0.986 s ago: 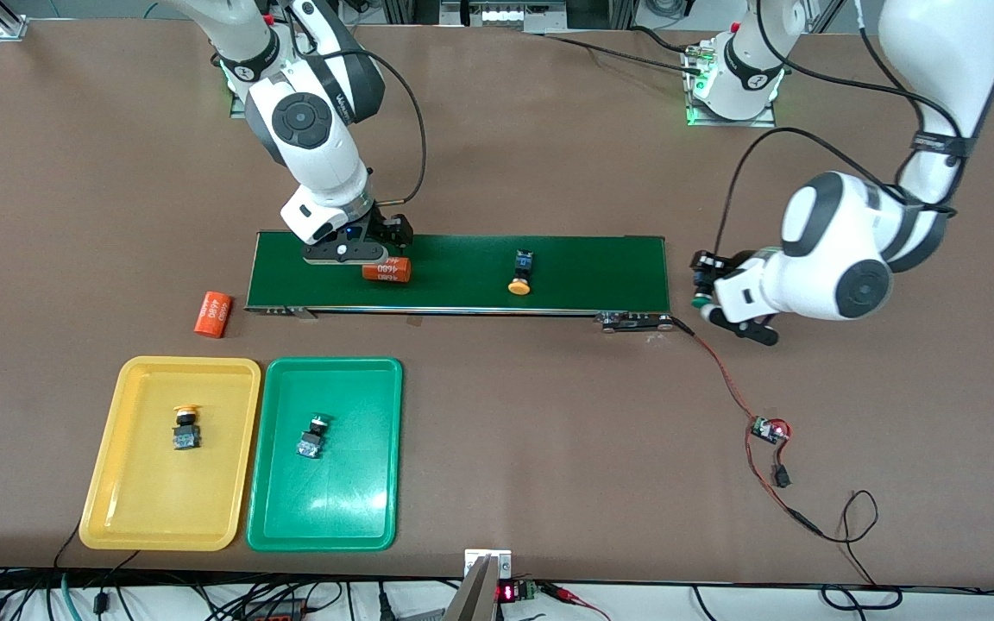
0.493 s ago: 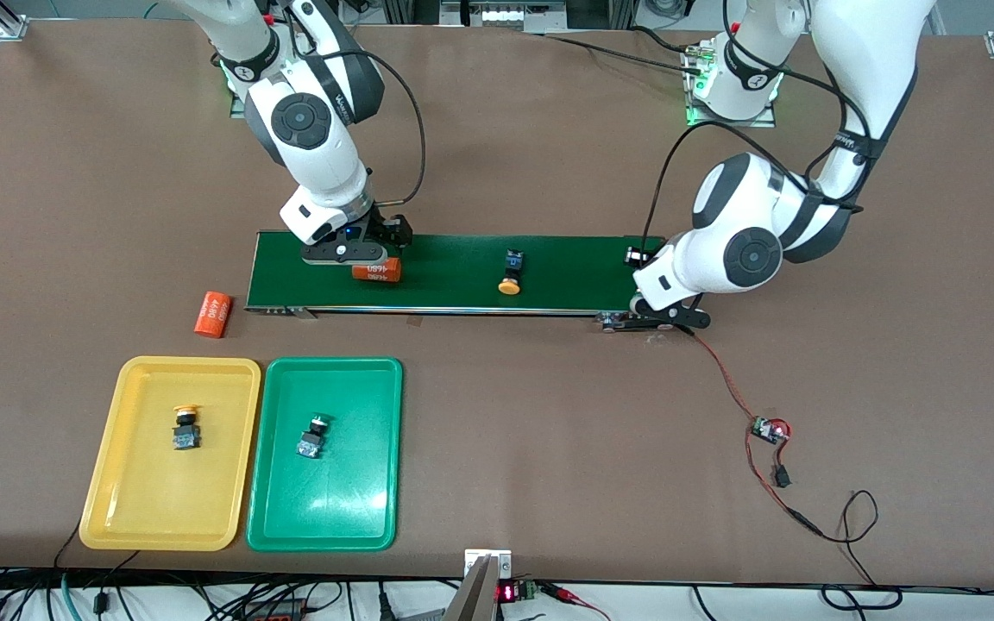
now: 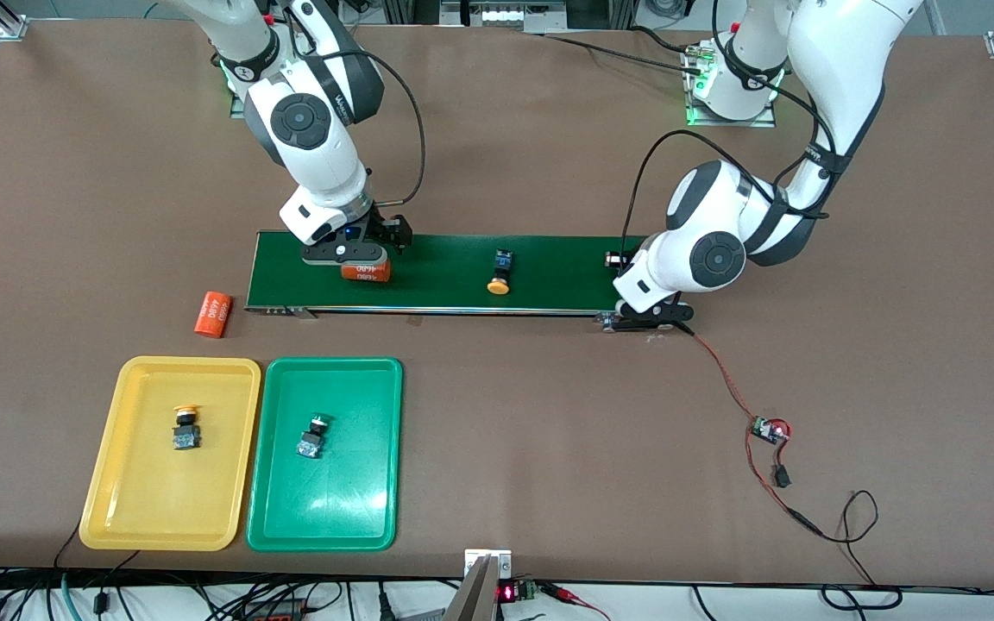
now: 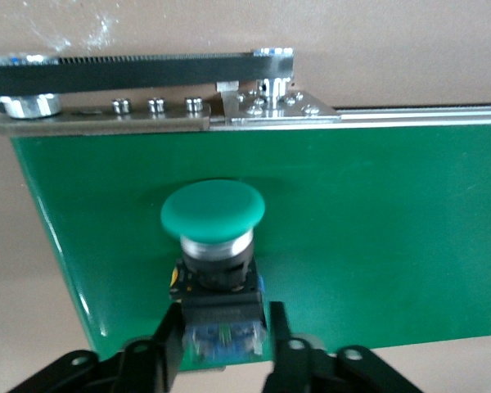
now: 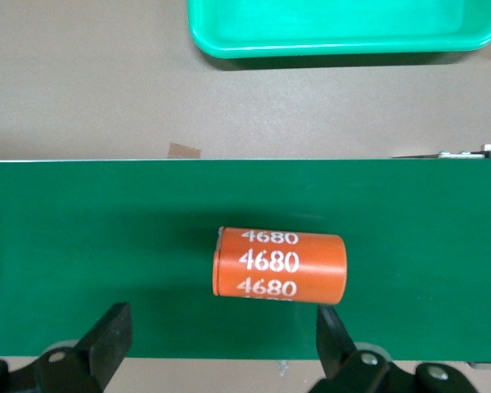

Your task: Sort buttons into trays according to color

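From my remote station, I see the left gripper (image 4: 221,348) low over the conveyor belt (image 3: 454,272) at the left arm's end, its fingers (image 4: 168,340) flanking the blue-and-black body of a green-capped button (image 4: 213,214) that lies on the belt; whether they press it or stand just clear I cannot tell. The right gripper (image 5: 221,340) hangs over the belt's other end with its fingers spread wide, an orange cylinder (image 5: 280,264) printed 4680 lying on the belt between them, untouched. A yellow-capped button (image 3: 500,274) rests on its side near the belt's middle. A second orange cylinder (image 3: 213,314) sits on the table just off the belt at the right arm's end. Nearer the front camera, the yellow tray (image 3: 130,509) holds one yellow-capped button (image 3: 185,427), and the green tray (image 3: 359,517) beside it holds one green-capped button (image 3: 313,436).
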Robot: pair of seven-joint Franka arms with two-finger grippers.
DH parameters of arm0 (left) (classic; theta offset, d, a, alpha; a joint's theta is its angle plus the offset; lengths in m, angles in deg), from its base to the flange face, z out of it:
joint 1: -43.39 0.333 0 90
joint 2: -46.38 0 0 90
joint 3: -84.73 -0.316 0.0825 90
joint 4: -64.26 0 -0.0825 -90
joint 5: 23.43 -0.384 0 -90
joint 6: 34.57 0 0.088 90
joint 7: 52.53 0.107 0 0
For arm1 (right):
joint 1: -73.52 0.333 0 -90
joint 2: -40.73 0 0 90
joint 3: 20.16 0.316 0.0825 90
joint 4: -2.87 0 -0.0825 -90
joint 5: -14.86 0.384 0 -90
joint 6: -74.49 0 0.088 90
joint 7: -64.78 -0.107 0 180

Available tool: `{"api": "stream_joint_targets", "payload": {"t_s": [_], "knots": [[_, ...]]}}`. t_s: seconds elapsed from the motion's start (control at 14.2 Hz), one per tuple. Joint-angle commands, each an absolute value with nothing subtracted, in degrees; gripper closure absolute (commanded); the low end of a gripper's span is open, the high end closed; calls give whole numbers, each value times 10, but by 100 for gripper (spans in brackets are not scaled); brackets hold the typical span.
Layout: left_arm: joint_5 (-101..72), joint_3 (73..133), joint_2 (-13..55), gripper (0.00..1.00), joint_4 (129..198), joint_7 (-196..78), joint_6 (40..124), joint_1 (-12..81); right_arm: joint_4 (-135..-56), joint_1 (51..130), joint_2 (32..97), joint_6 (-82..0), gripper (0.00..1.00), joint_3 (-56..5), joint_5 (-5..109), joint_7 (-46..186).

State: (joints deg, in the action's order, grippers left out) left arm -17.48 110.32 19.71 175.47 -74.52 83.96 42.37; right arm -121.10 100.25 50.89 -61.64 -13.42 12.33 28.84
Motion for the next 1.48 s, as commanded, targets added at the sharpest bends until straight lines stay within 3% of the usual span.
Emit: {"api": "stream_joint_targets", "payload": {"t_s": [0.0, 0.28, 0.56, 0.77, 1.41], "knots": [[-161, 1096, 251, 0, 1756, -742, 841, 419, -1206, 1005, 516, -621, 0, -135, 119, 292], [-168, 1076, 301, 0, 1697, -747, 816, 420, -1187, 1009, 526, -619, 0, -135, 119, 288], [-168, 979, 319, 0, 1643, -746, 780, 421, -1154, 1025, 546, -616, 0, -135, 121, 284], [-169, 899, 316, 0, 1556, -706, 668, 423, -1140, 1033, 558, -616, 0, -135, 121, 263], [-196, 875, 328, 0, 1443, -536, 557, 491, -1117, 1044, 577, -616, 0, -135, 121, 251]]}}
